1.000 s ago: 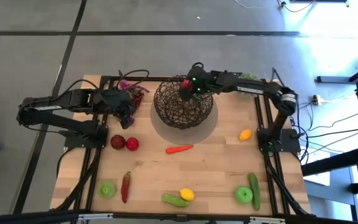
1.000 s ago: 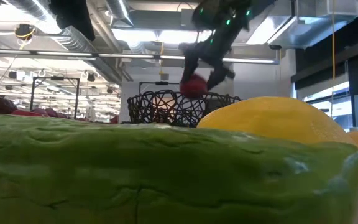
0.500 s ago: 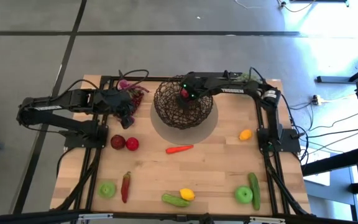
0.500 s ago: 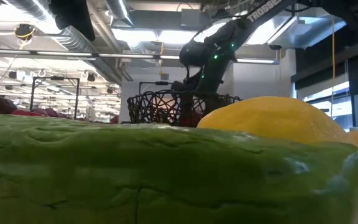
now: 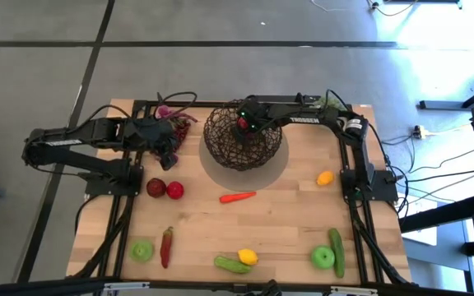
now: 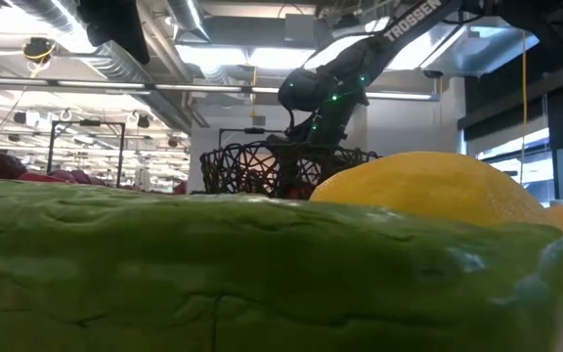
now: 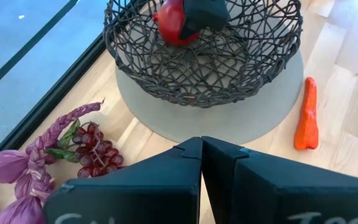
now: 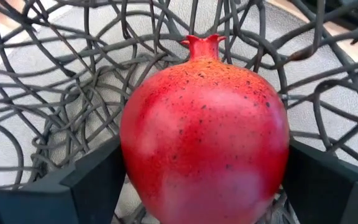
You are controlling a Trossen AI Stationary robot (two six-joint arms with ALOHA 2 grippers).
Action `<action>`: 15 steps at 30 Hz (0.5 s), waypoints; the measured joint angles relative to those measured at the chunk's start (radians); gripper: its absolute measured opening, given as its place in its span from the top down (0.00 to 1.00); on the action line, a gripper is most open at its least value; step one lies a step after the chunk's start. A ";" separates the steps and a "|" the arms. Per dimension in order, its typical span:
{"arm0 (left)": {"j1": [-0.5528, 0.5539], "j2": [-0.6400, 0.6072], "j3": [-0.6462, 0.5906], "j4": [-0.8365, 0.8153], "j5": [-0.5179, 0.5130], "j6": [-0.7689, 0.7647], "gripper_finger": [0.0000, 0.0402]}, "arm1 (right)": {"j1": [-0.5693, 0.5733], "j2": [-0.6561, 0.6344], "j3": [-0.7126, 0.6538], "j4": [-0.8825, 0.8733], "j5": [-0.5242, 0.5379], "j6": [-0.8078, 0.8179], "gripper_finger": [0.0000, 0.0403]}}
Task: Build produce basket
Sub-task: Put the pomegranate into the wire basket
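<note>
- Right gripper [image 5: 242, 124] reaches down inside the basket [image 5: 220, 146], which stands on a round grey mat [image 5: 280, 168] at the far middle of the table [image 5: 286, 222].
- In the right wrist view a red speckled fruit with a small crown, a pomegranate [image 8: 205, 144], sits between the two dark fingers [image 8: 82, 180]; jaws stand wide and both fingers lie against its sides. Holding it.
- Basket wires pass behind and under the fruit; whether it rests on the basket floor cannot be told.
- Left wrist view: the same red fruit [image 7: 171, 26] shows inside the basket [image 7: 241, 68] with the dark right gripper over it.
- Left gripper [image 5: 168, 156] hovers just left of the basket, jaws pressed together, holding nothing.
- Near it at the far left: purple grapes [image 7: 93, 148] and a purple braided bulb bunch [image 7: 23, 168], both on the table outside the basket.
- Carrot [image 5: 238, 196] lies on the wood just in front of the mat.
- Two red apples [image 5: 164, 188] lie side by side, touching, left of the carrot.
- Near edge, left to right: green apple [image 5: 142, 250], red chilli [image 5: 167, 245], cucumber [image 5: 231, 265] touching a lemon [image 5: 248, 256], second green apple [image 5: 322, 257] beside a second cucumber [image 5: 336, 249].
- Small yellow-orange fruit [image 5: 325, 177] lies alone at the right, near the right arm base.
- Low view: cucumber [image 6: 213, 264] and lemon [image 6: 428, 186] fill the foreground; basket [image 6: 247, 166] shows behind them with the right arm dipping into it.
</note>
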 joint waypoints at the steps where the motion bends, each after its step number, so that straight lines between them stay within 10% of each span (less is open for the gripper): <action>1: 0.000 0.000 0.000 0.000 0.000 0.000 1.00 | 0.000 0.001 0.000 0.001 0.000 0.002 0.11; 15: 0.000 0.000 0.000 0.000 0.000 0.000 1.00 | -0.001 0.005 -0.005 0.053 -0.055 0.059 0.03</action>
